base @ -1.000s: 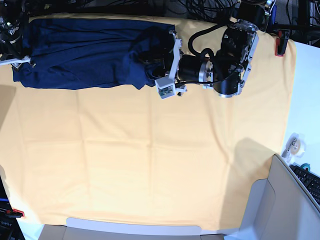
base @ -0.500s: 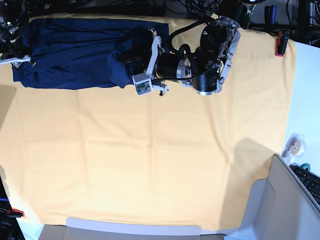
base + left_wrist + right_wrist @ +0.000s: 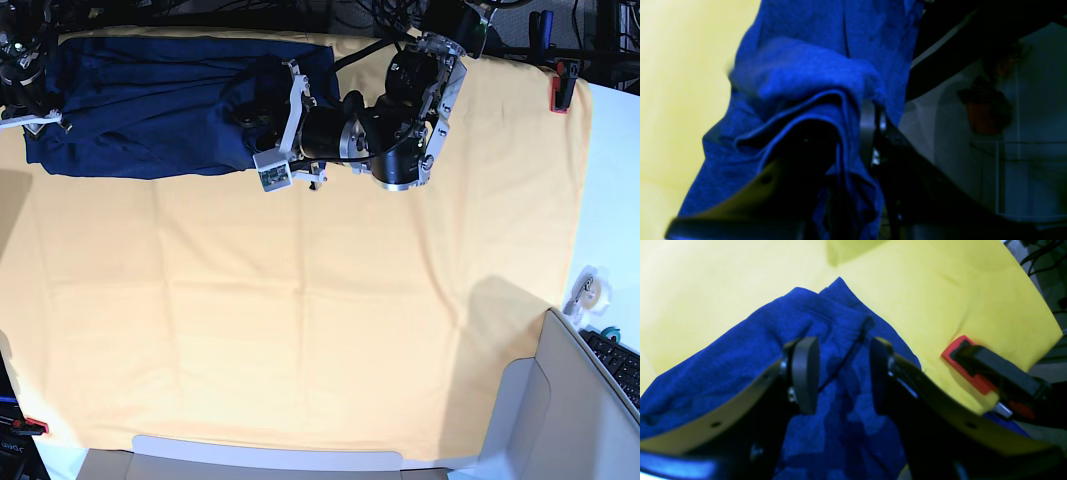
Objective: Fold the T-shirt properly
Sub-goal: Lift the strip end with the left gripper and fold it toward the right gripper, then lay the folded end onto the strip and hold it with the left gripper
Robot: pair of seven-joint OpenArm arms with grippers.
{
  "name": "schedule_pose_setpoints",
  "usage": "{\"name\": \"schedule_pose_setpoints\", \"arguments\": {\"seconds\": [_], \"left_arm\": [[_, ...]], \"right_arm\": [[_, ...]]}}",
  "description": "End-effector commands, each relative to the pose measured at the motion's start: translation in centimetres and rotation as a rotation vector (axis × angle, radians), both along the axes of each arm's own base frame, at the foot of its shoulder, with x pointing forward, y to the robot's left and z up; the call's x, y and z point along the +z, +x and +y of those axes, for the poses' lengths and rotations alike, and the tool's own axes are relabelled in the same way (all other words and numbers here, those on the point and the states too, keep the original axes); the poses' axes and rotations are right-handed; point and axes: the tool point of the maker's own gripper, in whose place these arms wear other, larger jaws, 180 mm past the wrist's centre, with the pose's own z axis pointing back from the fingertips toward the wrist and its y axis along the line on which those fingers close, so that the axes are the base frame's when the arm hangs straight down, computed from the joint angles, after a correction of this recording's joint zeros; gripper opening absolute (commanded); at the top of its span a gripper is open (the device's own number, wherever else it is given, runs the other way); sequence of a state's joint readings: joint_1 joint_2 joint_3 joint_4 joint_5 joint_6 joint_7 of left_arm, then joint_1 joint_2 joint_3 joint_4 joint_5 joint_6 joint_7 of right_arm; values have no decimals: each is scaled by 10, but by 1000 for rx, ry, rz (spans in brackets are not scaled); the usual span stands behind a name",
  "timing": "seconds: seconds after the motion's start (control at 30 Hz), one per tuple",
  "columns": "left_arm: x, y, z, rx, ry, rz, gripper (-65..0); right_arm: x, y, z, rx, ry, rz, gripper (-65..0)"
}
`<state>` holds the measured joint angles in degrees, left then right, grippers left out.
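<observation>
Since about two seconds ago, your left gripper [image 3: 262,128] is carrying the T-shirt's [image 3: 150,105] bunched end leftward along the yellow table cloth's [image 3: 300,320] far edge. At the far-left corner your right gripper [image 3: 840,373] is standing half open, fabric lying between its jaws, unpinched; that corner is risking a slide. Your left gripper is clenching several thin layers, which may slip out.
</observation>
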<state>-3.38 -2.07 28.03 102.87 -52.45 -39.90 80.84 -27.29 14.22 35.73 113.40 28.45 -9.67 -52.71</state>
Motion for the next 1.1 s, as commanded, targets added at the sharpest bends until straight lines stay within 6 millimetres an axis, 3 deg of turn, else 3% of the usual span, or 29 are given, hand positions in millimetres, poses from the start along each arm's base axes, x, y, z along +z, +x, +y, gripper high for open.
{"name": "schedule_pose_setpoints", "arguments": {"seconds": [0.0,0.13,0.43,0.73,0.83,1.07], "left_arm": [[16,7,-6,-1,-49,-33,-650],[17,5,-10,-18,-50,-38,-632],[21,-4,-21,-87,-46,-62,-453],[53,5,-47,-106,-138,-123,-426],[53,9,-43,-90,-136,-126,-429],[26,44,20,41,-12,-135,-493]], "right_arm": [[11,3,-5,5,-38,-25,-402],[10,4,-4,7,-36,-24,-402],[10,4,-4,10,-35,-24,-402],[9,5,-3,10,-33,-25,-402],[9,5,-3,10,-33,-25,-402],[11,6,-3,9,-33,-31,-402]]}}
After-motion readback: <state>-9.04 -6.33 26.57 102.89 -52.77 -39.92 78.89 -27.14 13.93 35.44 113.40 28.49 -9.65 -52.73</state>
